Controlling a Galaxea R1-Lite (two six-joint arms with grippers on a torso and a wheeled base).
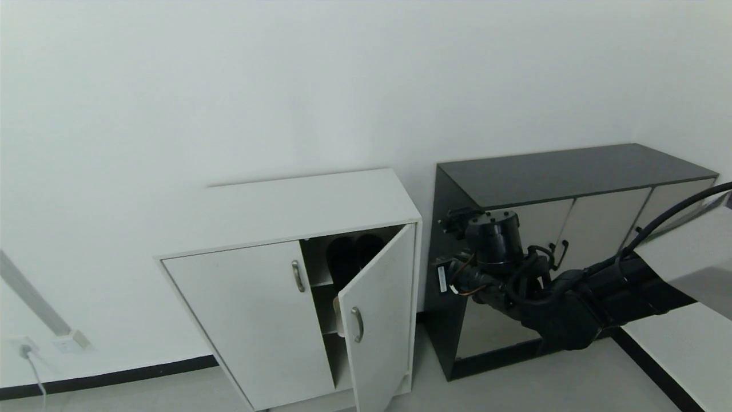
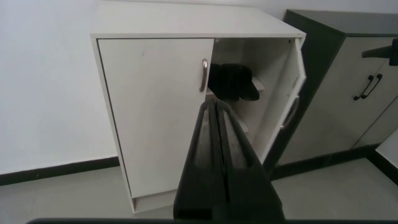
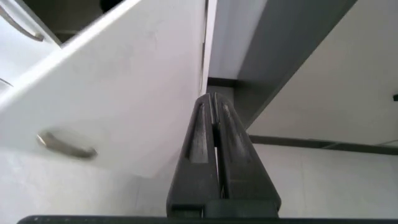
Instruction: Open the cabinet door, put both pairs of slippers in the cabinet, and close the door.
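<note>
White wall backing cabinet: slippers sitting inside, door hanging half open. Right hand, fingers together, hovering beside door; left hand likewise together. Closing is remaining.

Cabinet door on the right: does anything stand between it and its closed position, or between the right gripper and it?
Nothing visible does. The door stands ajar, the dark slippers sit on a shelf inside, and the shut right gripper faces its outer side with open space between.
</note>
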